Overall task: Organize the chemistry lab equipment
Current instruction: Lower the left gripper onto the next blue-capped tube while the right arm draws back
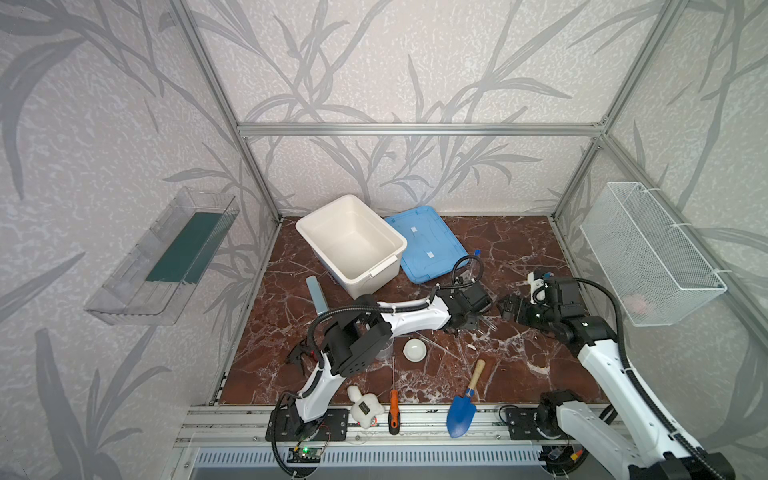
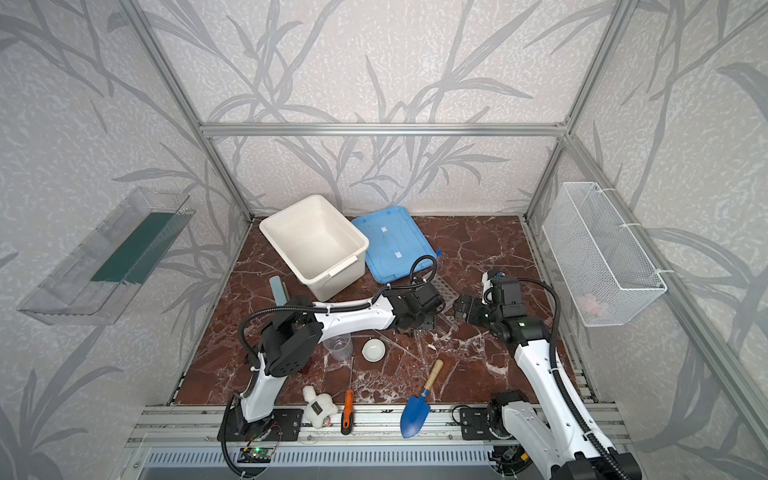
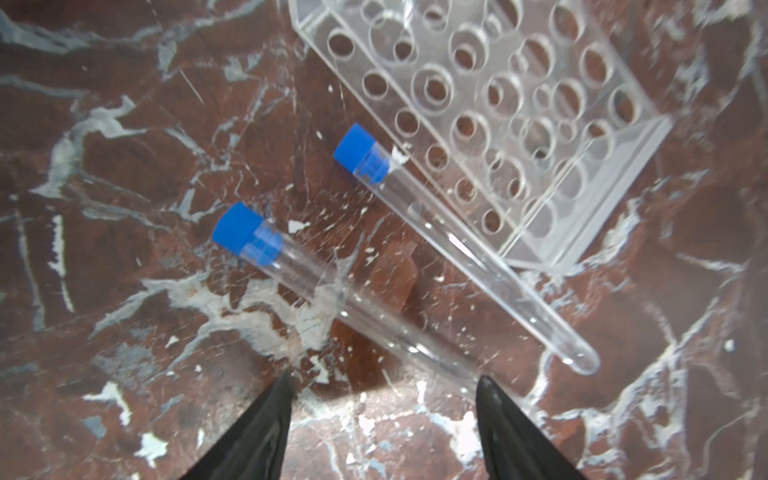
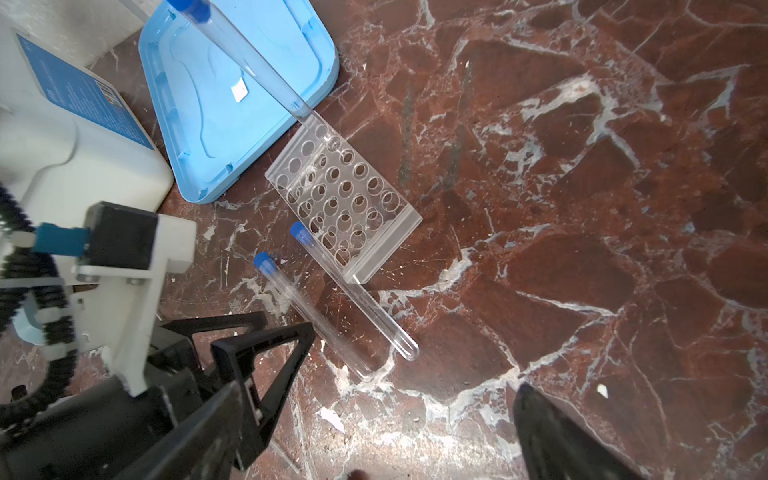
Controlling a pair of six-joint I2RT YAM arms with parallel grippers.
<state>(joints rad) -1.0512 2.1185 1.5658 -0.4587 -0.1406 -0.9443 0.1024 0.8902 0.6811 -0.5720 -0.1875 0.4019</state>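
Here the left gripper (image 3: 384,376) and right gripper (image 4: 380,388), both open, hover near two test tubes (image 3: 316,286) lying beside the rack (image 3: 469,83).

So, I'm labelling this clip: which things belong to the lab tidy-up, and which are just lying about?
Job: clear rack, tube standing in it, two loose tubes, beaker, white dish.
Lying about: blue trowel, orange screwdriver, plush toy.

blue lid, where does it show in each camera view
Top view: blue lid at the back, right of the white bin.
Top view: same spot.
Left wrist: not in it.
Right wrist, between bin and clear rack.
Landmark: the rack, also in the left wrist view.
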